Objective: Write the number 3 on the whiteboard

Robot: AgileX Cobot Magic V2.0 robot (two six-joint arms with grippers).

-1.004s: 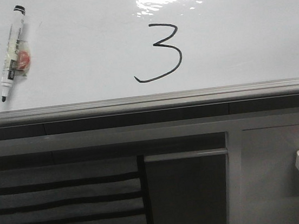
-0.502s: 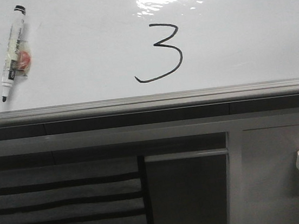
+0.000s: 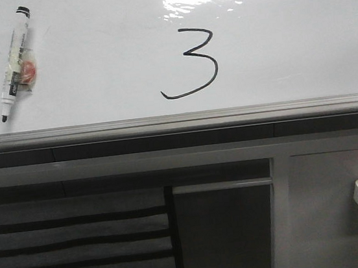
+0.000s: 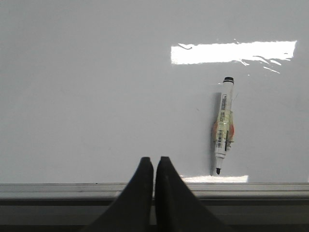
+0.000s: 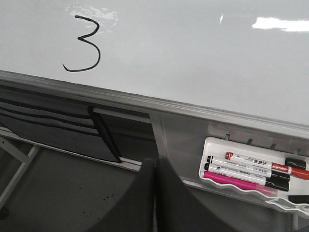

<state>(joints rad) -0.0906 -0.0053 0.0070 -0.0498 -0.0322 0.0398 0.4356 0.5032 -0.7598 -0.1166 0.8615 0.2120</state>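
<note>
A thin black 3 (image 3: 191,62) stands upright mid-whiteboard (image 3: 298,41), its tail sweeping left; the board is glossy, grey-edged. An uncapped marker (image 3: 15,62) lies at the left, tip toward the edge. Both arms' black fingers (image 4: 153,169) (image 5: 153,183) are pressed together, empty.

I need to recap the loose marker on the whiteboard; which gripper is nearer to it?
Left. The left gripper sits shut at the board's edge, near the marker. The right gripper is off the board beside the marker tray.

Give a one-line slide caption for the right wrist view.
Shut right claw held off the whiteboard, with the finished 3 above a tray of capped markers.
</note>
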